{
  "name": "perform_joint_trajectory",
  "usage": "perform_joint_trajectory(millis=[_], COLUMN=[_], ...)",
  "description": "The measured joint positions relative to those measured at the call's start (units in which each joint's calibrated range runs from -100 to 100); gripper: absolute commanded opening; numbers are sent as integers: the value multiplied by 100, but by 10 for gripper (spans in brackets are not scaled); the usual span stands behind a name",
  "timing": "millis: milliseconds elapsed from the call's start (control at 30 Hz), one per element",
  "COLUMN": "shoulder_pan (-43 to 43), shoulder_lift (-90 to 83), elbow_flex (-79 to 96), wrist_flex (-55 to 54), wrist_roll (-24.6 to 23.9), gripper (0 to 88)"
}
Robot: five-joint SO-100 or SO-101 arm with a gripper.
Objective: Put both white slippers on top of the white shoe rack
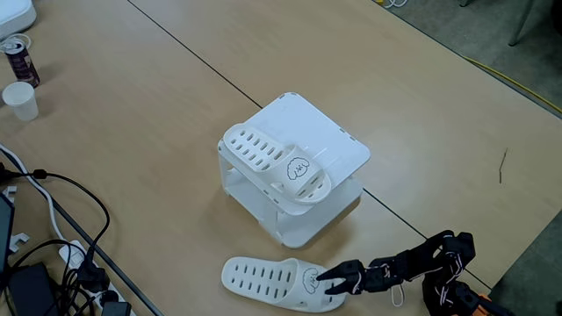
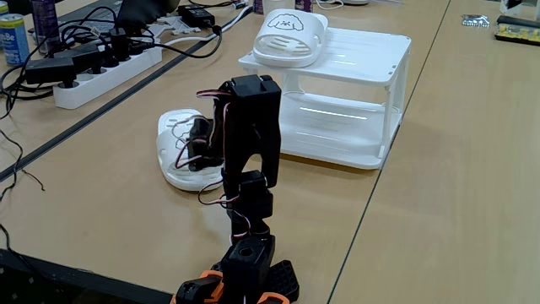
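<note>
The white shoe rack [image 1: 338, 145] stands mid-table in both fixed views [image 2: 371, 55]. One white slipper [image 1: 272, 160] lies on the rack's top along one side, its cartoon-face strap [image 2: 287, 34] toward the arm. The other white slipper [image 1: 263, 279] lies flat on the table in front of the rack, partly hidden behind the arm [image 2: 173, 152]. My black gripper [image 1: 332, 283] is low at that slipper's strap end. Its fingers look slightly apart, on either side of the strap's edge. In the view from behind the arm, the gripper [image 2: 198, 143] is mostly hidden by the arm.
A power strip [image 2: 101, 72] with tangled black and white cables [image 1: 53, 254] lies at the table's side. A can [image 1: 19, 60] and a white cup [image 1: 21, 99] stand at the far left corner. A dark seam [image 1: 184, 53] crosses the tabletop behind the rack.
</note>
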Motion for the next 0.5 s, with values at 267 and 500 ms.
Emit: perform_joint_trajectory(millis=[267,500], shoulder_pan=[0,0], shoulder_lift=[346,808], elbow_flex=[0,-485], wrist_flex=[-240,-455], wrist_roll=[0,0], gripper=[245,242])
